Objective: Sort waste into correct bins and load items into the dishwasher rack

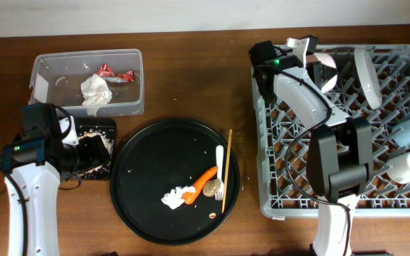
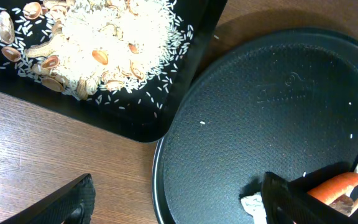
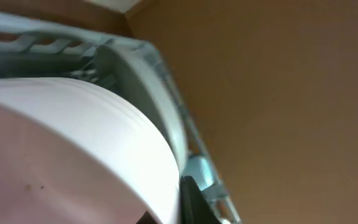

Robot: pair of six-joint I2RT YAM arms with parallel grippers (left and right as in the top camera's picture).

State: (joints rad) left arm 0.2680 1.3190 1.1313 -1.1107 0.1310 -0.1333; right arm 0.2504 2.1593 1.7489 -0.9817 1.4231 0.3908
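Waste sorting is partway: tissue (image 1: 95, 90) and red wrapper (image 1: 109, 72) lie in the clear tub (image 1: 41, 67), while carrot piece (image 1: 205, 181), second tissue (image 1: 176, 197), fork (image 1: 219, 171) and chopstick (image 1: 227, 171) wait on the round tray (image 1: 141, 163); the left gripper (image 2: 179, 202) hangs spread, and whether the right gripper (image 1: 306, 50) clasps the bowl (image 3: 55, 143) in the rack (image 1: 276, 206) cannot be told.

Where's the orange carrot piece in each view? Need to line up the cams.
Overhead: the orange carrot piece lies at the lower right of the large round black tray, beside a white plastic utensil.
Left wrist: in the bottom right corner, on the same tray.
Right wrist: not in it.
Shared landmark: the tray, seen in the overhead and left wrist views.
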